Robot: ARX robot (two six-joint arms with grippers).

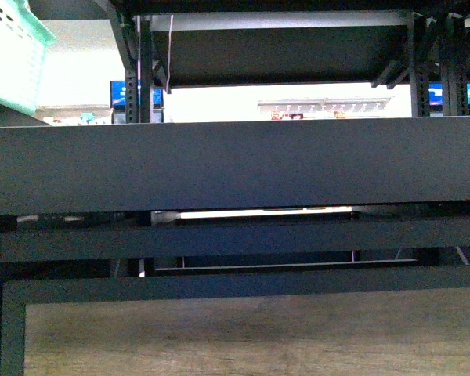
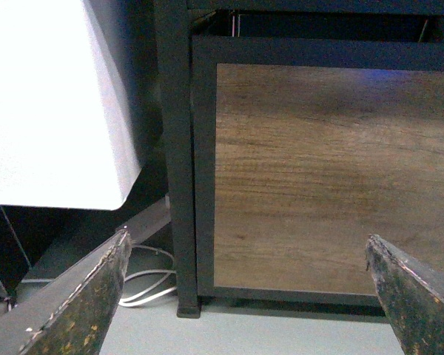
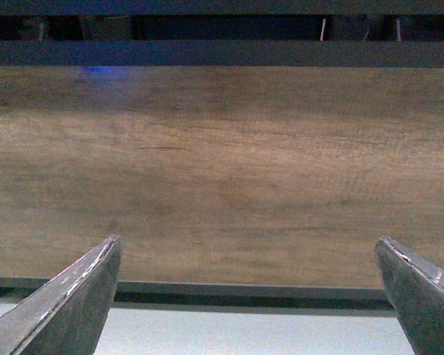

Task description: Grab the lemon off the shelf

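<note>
Left gripper point(image 2: 246, 240): fingers point(image 2: 81, 303) wide apart, dark and scuffed, nothing between them. Right gripper point(image 3: 248, 240): fingers point(image 3: 66, 303) also wide apart and holding nothing. Both grippers sit low, facing the wood panel point(image 3: 222, 170) set in the base of the shelf point(image 1: 235, 164). They are clear of the panel, not touching it. In the left wrist view the panel's black frame and a black upright post point(image 2: 176, 148) stand just beside it. The post's foot is on the pale grey floor point(image 2: 281, 329). White cables point(image 2: 152, 285) lie on the floor beside the post, and a bright white box-like object point(image 2: 44, 96) sits on the far side of the post from the panel. The right wrist view shows the panel edge to edge, with a dark frame bar above it and a dark strip below, then floor. In the front view, the wide dark front rim of a tray deck spans the frame, two crossbars run under it, and the wood panel is lowest. Above the rim are an upper deck point(image 1: 282, 55) and perforated uprights point(image 1: 133, 86). A teal slotted basket point(image 1: 12, 51) is at the upper left corner. The lemon is not visible in any view. The deck's front rim hides the tray surface, so cannot tell where the lemon lies.
</note>
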